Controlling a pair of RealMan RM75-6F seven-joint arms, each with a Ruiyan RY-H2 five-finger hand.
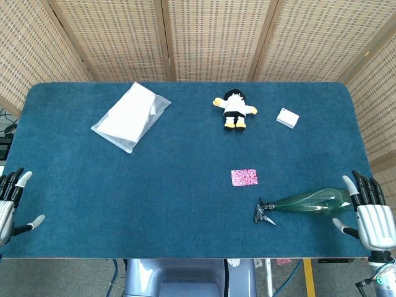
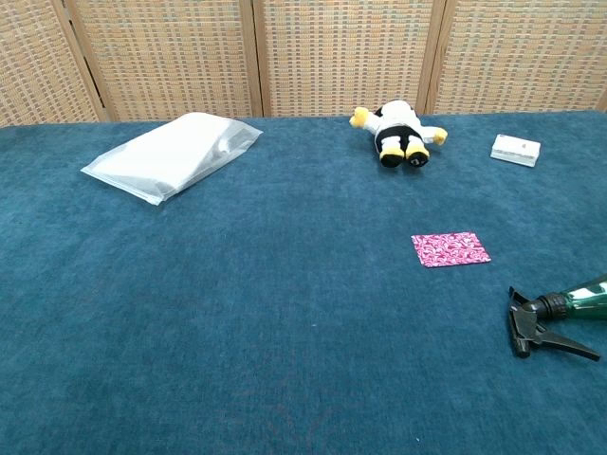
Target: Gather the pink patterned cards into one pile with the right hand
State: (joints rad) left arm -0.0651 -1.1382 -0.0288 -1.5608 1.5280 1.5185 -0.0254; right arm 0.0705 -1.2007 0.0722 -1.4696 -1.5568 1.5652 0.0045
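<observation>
Well above the near right edge of the blue felt-covered tabletop (image 1: pixel 185 204), my right hand (image 1: pixel 371 213) hovered with its fingers spread and nothing in it. My left hand (image 1: pixel 11 204) hovered over the near left edge, likewise spread and holding nothing. Neither hand showed in the chest view.

One small pink patterned card (image 1: pixel 244 177), or a neat pile of them, I could not tell which, lay flat on the felt right of centre, well apart from both hands. Just nearer than the card and to its right, a clear green plastic spray bottle (image 1: pixel 309 202) lay on its side, its black trigger nozzle (image 1: pixel 265 213) pointing toward the middle and its base close to my right hand.

Farther back, a small plush toy in black, white and yellow (image 1: pixel 234 111) lay on the felt, with a small white box (image 1: pixel 288 117) to its right. A clear plastic bag holding something white (image 1: pixel 131 116) lay at the far left.
</observation>
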